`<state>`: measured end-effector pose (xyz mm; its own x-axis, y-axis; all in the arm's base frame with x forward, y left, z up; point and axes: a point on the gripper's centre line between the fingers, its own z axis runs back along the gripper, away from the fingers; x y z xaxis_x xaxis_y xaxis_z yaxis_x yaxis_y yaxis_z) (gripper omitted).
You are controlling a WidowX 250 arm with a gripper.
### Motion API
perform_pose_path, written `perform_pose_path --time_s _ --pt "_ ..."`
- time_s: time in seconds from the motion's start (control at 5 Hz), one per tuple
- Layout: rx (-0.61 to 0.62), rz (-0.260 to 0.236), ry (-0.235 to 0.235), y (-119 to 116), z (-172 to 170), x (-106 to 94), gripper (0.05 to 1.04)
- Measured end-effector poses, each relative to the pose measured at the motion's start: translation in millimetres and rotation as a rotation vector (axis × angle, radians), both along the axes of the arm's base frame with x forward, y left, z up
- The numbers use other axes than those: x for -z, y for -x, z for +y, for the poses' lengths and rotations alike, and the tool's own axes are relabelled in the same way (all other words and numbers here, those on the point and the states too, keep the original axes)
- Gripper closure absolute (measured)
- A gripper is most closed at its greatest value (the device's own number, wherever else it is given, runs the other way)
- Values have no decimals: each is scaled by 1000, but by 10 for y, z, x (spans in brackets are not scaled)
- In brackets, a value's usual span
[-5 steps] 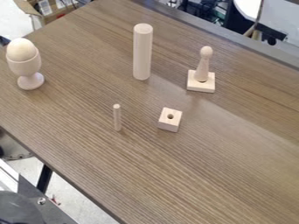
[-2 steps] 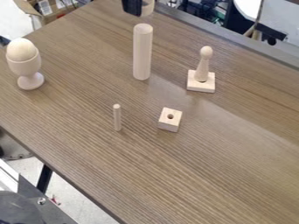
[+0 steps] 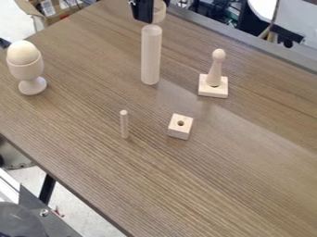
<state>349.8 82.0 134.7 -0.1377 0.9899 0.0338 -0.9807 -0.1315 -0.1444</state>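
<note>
At the top edge of the camera view hangs the black gripper (image 3: 143,11), just above and behind the top of a tall wooden cylinder (image 3: 150,55). Beside the gripper, on its right, a round pale wooden piece (image 3: 160,11) shows; whether it is held I cannot tell. A wooden pawn-like peg (image 3: 215,69) stands on a square base (image 3: 213,91) to the right. Nearer the middle are a thin upright dowel (image 3: 124,125) and a small block with a hole (image 3: 180,127). A wooden egg (image 3: 23,53) sits in a cup (image 3: 29,73) at the left.
The brown wooden table (image 3: 204,185) runs diagonally, its front edge going from the left down to the bottom. Metal equipment (image 3: 28,215) stands at the lower left below the table. A cardboard box (image 3: 59,11) lies beyond the upper left, and cables lie behind the far edge.
The gripper has come into view at the top edge with the round wooden piece beside it, and has moved slightly farther down. The objects on the table have stayed put.
</note>
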Motion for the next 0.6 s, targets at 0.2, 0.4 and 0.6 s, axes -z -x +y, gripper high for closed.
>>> perform_pose_path --time_s 0.2,0.4,0.6 --pt "-2 3 6 7 -9 25 304" --pt "-7 10 9 26 -15 40 304" --pt "-17 23 15 55 -24 76 304"
